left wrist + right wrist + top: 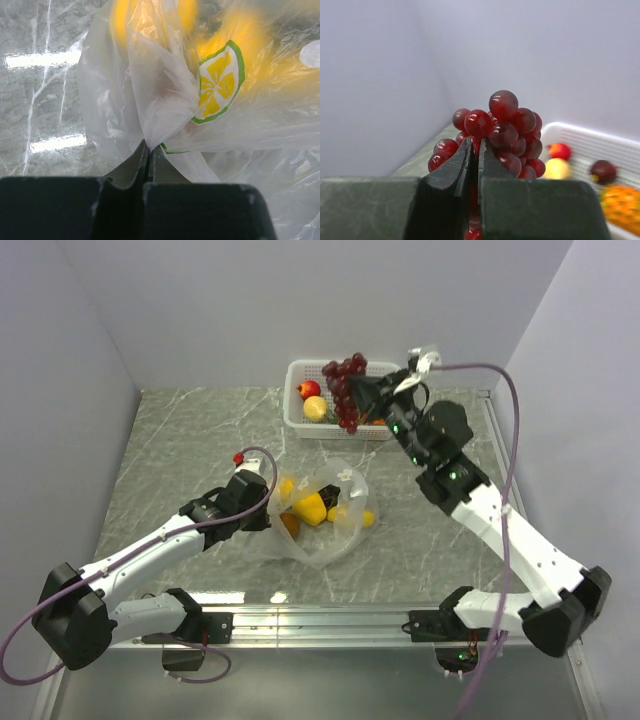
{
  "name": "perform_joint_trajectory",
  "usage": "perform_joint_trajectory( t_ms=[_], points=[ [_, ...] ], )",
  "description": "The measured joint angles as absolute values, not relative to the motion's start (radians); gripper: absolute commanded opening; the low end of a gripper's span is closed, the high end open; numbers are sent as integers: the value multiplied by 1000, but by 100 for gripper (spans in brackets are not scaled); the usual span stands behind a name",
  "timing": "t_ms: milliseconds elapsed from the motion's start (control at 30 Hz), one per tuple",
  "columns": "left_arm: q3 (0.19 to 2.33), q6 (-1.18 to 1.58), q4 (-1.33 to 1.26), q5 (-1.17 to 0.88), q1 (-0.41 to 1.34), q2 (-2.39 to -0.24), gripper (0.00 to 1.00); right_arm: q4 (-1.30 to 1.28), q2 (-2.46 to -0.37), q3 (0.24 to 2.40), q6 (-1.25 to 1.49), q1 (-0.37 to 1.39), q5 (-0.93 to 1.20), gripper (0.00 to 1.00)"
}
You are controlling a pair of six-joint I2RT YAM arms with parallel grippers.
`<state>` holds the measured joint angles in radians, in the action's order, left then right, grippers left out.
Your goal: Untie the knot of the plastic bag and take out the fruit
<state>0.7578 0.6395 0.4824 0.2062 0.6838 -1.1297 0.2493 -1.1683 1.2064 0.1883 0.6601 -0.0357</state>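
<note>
Right gripper is clamping the grapes, and we are holding them over the basket at the desk's far edge. Left gripper is pinching the bag mid-desk; more fruit seems to be inside. We are judging the next move: lower, then release.

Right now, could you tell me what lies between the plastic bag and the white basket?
Nothing; the top view shows only bare tabletop between the plastic bag and white basket.

Left arm's stretched out low, left claw pinched tight on the plastic bag at its left edge. Right arm's raised beyond the bag's far side, right claw clamped on the grape bunch.
</note>
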Motion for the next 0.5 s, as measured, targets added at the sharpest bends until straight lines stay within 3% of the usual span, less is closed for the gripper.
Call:
perform_joint_trajectory(
  t_ms=[267, 500],
  points=[
    [758, 640, 475, 204, 684, -1130, 1, 268, -1492, 1338, 241, 430, -7, 0],
    [757, 640, 473, 199, 684, -1130, 1, 247, -1878, 1508, 286, 345, 37, 1]
  ],
)
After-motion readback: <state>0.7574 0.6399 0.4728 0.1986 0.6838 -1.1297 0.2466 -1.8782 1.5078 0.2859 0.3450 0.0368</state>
